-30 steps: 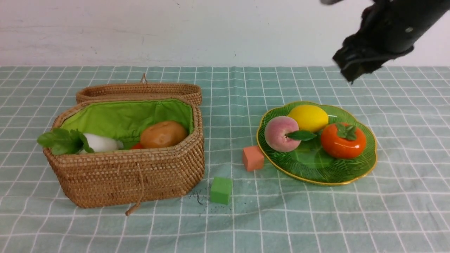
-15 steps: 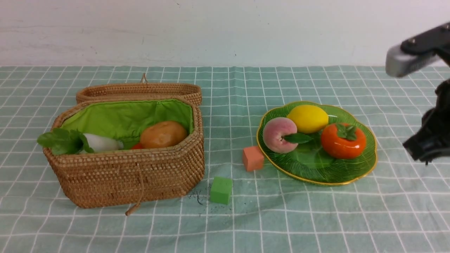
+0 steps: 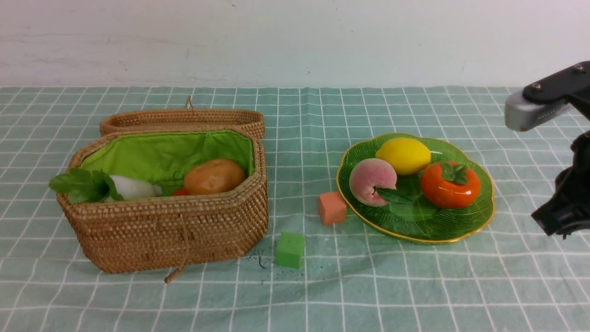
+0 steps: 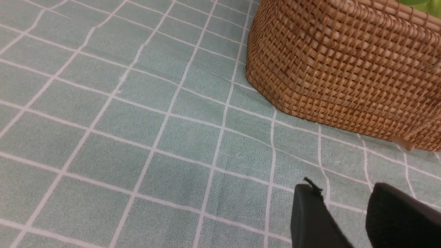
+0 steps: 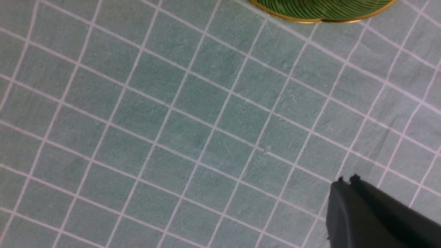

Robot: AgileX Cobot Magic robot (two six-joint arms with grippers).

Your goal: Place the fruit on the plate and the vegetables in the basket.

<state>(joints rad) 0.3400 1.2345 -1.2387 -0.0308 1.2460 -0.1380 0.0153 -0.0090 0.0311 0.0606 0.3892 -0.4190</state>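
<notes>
Showing only plate (image 5: pixel 320 13) rim (right wrist); front shows peach (image 3: pixel 372 181).

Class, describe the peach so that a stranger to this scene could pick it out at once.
Find the green plate with the gold rim, right of the wicker basket. Three fruits sit on it; the peach is the leftmost, nearest the orange cube. Unlike its glossy neighbours, it is fuzzy pink.

The front camera sits on the robot's side of the table (image 3: pixel 415 286), looking across it to the far edge and wall, taking in the basket (image 3: pixel 170 230) and the plate (image 3: pixel 442 228). The left wrist camera hangs low and close, sharing the basket's (image 4: pixel 344 69) woven wall. The right wrist camera looks down at the cloth, catching only the plate's (image 5: pixel 320 10) rim.
</notes>
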